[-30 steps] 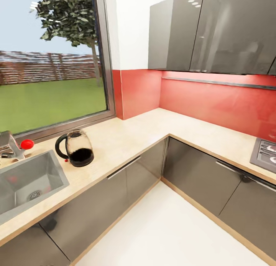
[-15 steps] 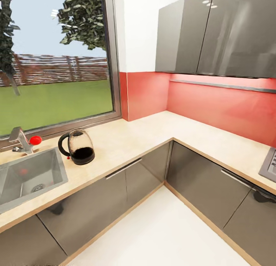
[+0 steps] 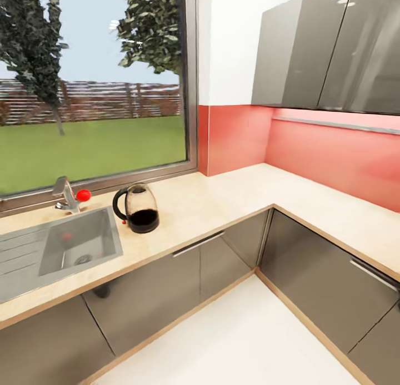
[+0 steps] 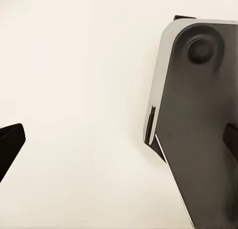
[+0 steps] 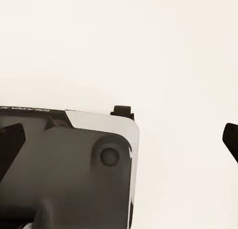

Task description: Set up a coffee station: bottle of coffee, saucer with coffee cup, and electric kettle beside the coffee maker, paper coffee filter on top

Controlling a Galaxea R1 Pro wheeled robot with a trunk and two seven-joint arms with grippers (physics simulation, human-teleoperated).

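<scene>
The electric kettle (image 3: 137, 208) stands upright on the counter (image 3: 222, 199), just beside the sink (image 3: 78, 246) on its right side. It is see-through glass with a black base and a black curved handle. The handle points toward the sink. A small red spot shows low by the handle. The kettle stands under the window.

Electric kettle (image 3: 138, 209) upright on countertop (image 3: 222, 193), beside sink (image 3: 78, 246), below window (image 3: 94, 79)

Bare countertop (image 3: 233, 193) right of the electric kettle (image 3: 139, 209); sink (image 3: 78, 246) and faucet (image 3: 68, 195) close on its left.
</scene>
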